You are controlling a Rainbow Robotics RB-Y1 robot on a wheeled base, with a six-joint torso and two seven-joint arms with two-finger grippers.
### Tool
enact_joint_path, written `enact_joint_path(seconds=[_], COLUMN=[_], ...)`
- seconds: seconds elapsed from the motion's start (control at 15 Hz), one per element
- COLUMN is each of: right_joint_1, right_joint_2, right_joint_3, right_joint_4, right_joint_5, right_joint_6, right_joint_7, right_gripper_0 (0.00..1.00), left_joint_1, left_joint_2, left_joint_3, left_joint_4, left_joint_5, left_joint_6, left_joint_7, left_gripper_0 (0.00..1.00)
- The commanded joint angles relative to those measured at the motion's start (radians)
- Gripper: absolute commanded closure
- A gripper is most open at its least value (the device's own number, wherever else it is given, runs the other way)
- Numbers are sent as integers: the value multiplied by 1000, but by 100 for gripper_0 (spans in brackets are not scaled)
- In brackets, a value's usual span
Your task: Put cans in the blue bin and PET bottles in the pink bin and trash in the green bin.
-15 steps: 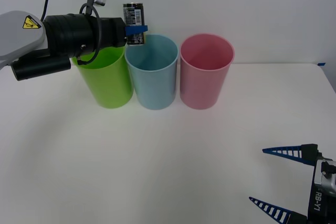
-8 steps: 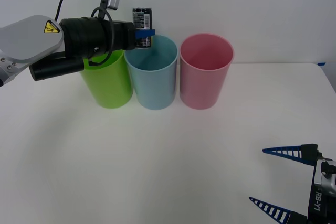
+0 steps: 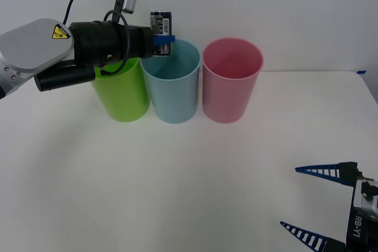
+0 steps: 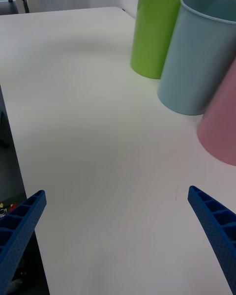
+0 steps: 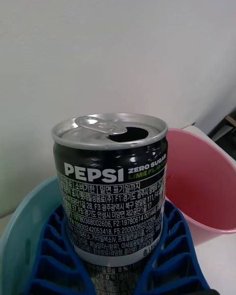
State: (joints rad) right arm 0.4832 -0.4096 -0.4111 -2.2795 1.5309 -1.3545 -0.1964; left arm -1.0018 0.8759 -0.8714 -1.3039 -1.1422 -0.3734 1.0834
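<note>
Black label, silver ends: a small Pepsi can (image 5: 110, 187) sits upright between the blue ribbed fingers (image 5: 172, 255) of the left gripper (image 3: 160, 38), clamped on both sides of its lower half. White print reads "PEPSI", then "ZERO SUGAR" with "LIME FLAVOR" in green beneath; below that, rows of fine Korean text and batch numbers. Pull tab up, mouth already open.

From the front, the can hangs in the air over the rear-left rim of the blue bin (image 3: 171, 81), close to where it meets the green bin (image 3: 121, 95). Left arm reaches in from the left, crossing above the green bin; a yellow hazard sticker shows on its grey housing.

Three cup-shaped bins stand in a row on the white table (image 3: 189, 181), green, blue, pink bin (image 3: 231, 81), each just beside its neighbour.

Right gripper (image 3: 322, 205) hovers above the near right corner of the table, fingers spread wide, nothing between them. "RB-Y1" printed on its body.
</note>
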Motion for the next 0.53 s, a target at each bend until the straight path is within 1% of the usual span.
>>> enact_joint_path(seconds=[0.07, 0.13, 0.53], right_joint_1=[0, 0, 0], right_joint_2=[0, 0, 0], right_joint_3=[0, 0, 0], right_joint_4=[0, 0, 0], right_joint_5=[0, 0, 0], right_joint_6=[0, 0, 0], right_joint_7=[0, 0, 0], right_gripper_0=[0, 0, 0], left_joint_1=[0, 0, -6], left_joint_2=[1, 5, 12], left_joint_3=[0, 2, 2], left_joint_4=[0, 0, -12], left_joint_5=[-13, -13, -14], left_joint_6=[18, 22, 41], left_joint_7=[3, 3, -8], left_gripper_0=[6, 0, 0])
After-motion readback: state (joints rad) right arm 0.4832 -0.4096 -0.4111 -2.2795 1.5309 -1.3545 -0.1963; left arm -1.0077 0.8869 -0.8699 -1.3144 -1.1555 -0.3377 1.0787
